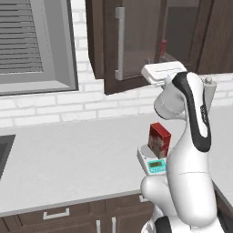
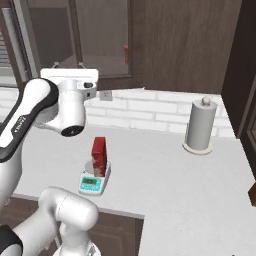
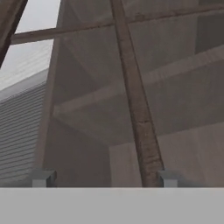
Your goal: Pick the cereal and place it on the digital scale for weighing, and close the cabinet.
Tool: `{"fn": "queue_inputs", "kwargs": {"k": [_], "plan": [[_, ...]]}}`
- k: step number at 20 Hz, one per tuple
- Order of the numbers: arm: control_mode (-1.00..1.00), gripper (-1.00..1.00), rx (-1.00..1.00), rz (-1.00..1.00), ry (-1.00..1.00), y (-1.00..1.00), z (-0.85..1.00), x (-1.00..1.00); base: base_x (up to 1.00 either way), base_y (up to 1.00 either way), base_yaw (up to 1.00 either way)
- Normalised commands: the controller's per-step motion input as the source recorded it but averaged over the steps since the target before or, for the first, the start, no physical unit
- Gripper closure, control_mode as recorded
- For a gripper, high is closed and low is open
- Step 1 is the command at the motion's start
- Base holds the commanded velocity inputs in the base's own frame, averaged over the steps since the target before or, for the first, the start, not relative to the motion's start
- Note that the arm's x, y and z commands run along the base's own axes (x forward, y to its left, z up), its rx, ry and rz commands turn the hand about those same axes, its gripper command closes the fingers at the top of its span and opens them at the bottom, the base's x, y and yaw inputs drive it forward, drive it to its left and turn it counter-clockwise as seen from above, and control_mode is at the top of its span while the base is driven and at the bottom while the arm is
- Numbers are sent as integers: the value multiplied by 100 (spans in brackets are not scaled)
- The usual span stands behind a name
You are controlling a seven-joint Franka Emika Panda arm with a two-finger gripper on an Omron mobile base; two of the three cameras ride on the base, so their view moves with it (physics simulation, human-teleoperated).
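Cereal (image 1: 159, 139) standing upright on the digital scale (image 1: 153, 162), red box resting on the round grey plate, teal panel facing the base. In the right base view, same box (image 2: 99, 156) on the same scale (image 2: 94, 183), at about 8 o'clock from the paper towel roll (image 2: 201, 127) and well apart from it. White counter (image 1: 68, 154) under both.

Cabinet (image 1: 125, 41) on the wall at 12 o'clock above the scale, glass-panelled door swung open toward the room, silver bar handle (image 1: 119, 43) vertical on its edge. Small red can (image 1: 162, 47) visible behind the glass on a shelf.

Gripper (image 3: 104, 177) raised to cabinet height, well above the box and touching nothing. In the hand view, two finger tips (image 3: 41, 178) apart, a dark wooden door frame strip (image 3: 136, 105) running between them, glass panels either side. Fingers spread, nothing clamped.

Grey window shutter (image 1: 22, 38) at 10 o'clock on the brick wall.
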Motion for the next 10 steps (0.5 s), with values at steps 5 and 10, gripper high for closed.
{"fn": "queue_inputs", "kwargs": {"k": [5, 10], "plan": [[-100, -100, -1, -4, 3, 10, 0, 69, 0, 0, 0], [-100, -100, -1, -3, 0, 16, -3, 77, 0, 0, 0]]}}
